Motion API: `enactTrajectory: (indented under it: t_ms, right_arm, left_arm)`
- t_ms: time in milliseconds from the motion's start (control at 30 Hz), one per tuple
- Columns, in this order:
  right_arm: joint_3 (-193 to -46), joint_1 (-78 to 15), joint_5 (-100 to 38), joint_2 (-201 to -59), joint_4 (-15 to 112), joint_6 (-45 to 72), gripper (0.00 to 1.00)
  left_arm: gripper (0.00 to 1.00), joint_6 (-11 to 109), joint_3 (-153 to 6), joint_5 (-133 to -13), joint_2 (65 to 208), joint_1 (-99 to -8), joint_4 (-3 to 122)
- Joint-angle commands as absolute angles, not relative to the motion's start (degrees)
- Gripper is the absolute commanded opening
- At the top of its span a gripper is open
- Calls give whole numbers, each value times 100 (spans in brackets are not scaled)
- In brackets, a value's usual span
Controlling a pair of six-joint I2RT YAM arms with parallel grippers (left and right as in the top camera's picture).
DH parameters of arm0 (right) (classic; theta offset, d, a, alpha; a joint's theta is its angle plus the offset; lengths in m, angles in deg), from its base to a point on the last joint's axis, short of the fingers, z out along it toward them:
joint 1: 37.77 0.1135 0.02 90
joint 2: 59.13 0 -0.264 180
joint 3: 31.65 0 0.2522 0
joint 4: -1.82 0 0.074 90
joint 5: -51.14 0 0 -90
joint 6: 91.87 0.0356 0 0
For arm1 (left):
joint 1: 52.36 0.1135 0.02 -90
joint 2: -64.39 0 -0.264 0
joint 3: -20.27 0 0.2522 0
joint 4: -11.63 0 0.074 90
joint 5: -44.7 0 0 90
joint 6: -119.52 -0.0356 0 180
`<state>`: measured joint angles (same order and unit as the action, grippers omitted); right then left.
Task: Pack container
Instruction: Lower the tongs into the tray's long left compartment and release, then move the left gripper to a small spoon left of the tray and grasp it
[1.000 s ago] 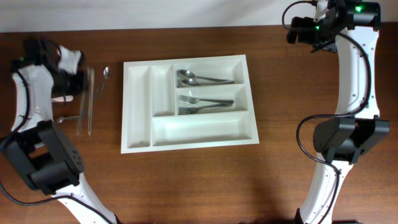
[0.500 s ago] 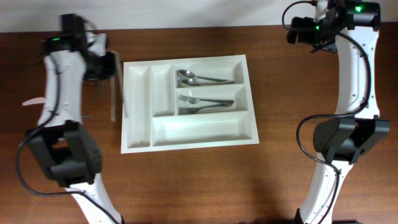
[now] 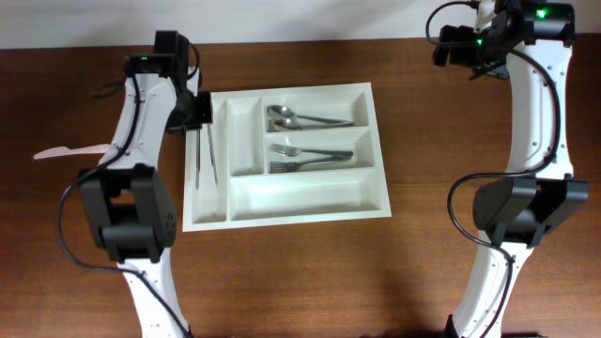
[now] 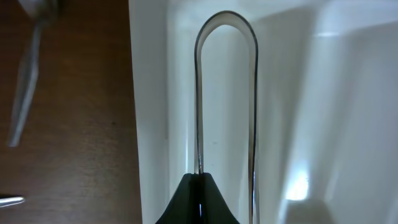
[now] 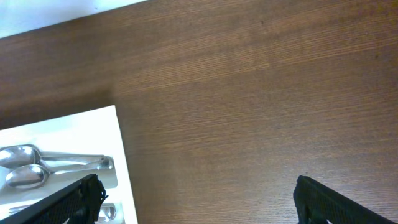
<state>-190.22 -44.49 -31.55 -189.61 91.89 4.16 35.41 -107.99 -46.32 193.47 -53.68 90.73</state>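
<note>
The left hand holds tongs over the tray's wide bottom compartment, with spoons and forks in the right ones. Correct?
Not quite: overhead, the left hand holds the tongs over the tray's narrow leftmost compartment; the spoons and forks are as stated.

The overhead camera looks straight down from well above and takes in the whole counter (image 3: 300, 272), both arms and the container (image 3: 300, 192) near the middle.

The left wrist camera looks along its own left fingers (image 4: 200, 199), whose dark tip sits at the bottom edge of its view. It is very close. Ahead of the fingers, the metal utensil (image 4: 198, 93) and the container's white wall fill the view. A strip of counter lies to the fingers' left.

The right wrist camera sits farther off and faces down over bare counter. Its right fingers (image 5: 74, 202) show in the two lower corners. Left of them it shares the container's corner and spoons (image 5: 37, 165) with the overhead view.
</note>
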Motion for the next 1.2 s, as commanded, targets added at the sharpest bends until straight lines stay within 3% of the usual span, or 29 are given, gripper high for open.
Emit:
enactTrajectory:
  t_ms: [0,33,67,200,567,767,1167]
  right_arm:
    - [-18991,-4456,-3186,-18982,9187,444,98]
    - [-18991,-4456,-3186,-18982,9187,444,99]
    - [-18991,-4456,-3186,-18982,9187,444,99]
    - [-18991,-4456,-3186,-18982,9187,444,99]
    - [-18991,-4456,-3186,-18982,9187,444,99]
    - [-18991,-4456,-3186,-18982,9187,444,99]
    - [-18991,-4456,-3186,-18982,9187,444,99]
  left_arm:
    - [2,3657,-10843,-4553,19478,-5340,9093]
    - [11,3657,-10841,-4553,19502,-5346,9089]
    - [27,3654,-10839,-4549,19513,-5349,9080]
    - [57,3652,-10841,-4549,19513,-5342,9028]
    - [62,3357,-11265,-4448,19511,-5200,9091]
    - [68,2218,-11505,-4417,19511,-4728,9049]
    - [73,1176,-11505,-4872,19926,-4053,7587]
